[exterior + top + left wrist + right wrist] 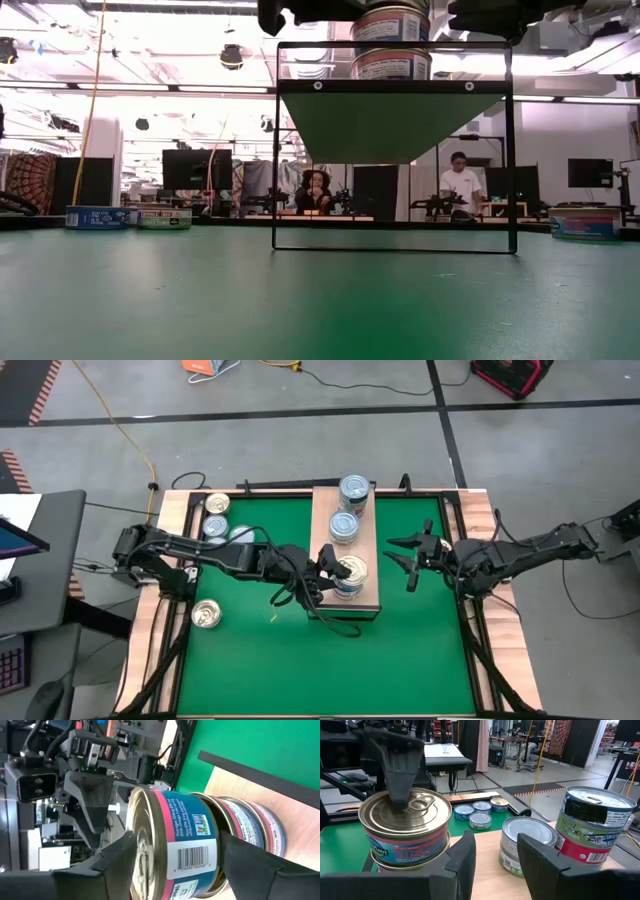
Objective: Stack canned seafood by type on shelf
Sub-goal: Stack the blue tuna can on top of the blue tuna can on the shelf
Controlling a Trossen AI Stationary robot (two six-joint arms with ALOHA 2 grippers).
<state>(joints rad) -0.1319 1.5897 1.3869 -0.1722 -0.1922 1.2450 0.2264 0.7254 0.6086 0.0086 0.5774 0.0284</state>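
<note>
The shelf [372, 565] is a light-wood block raised over the green mat [260, 660]. On it stand a three-can stack [592, 825] at its far end, a silver-topped stack of two cans, and at the near end a gold-topped pink-and-blue-label can [175, 840] on two more with the same label. My left gripper [333, 568] is open around that top can, reaching in from the left. My right gripper [408, 560] hangs open just right of the shelf, holding nothing. Several loose cans [215, 520] lie on the mat's far left, and another [207, 614] lies nearer. My left gripper comes in about level from the table's left. One finger [400, 775] is over the top can's lid [420, 807]. The other finger [250, 865] is lower, in front of the stack's wall. Whether either finger touches I cannot tell. The top can stands upright on the can beneath it.
The shelf rests on a black metal frame [275, 150] above the mat. The low view shows flat tins [130, 217] at the mat's far left and one [585, 222] at the far right. Beyond the table sit two people [316, 190]. A wooden border [150, 630] rims the mat.
</note>
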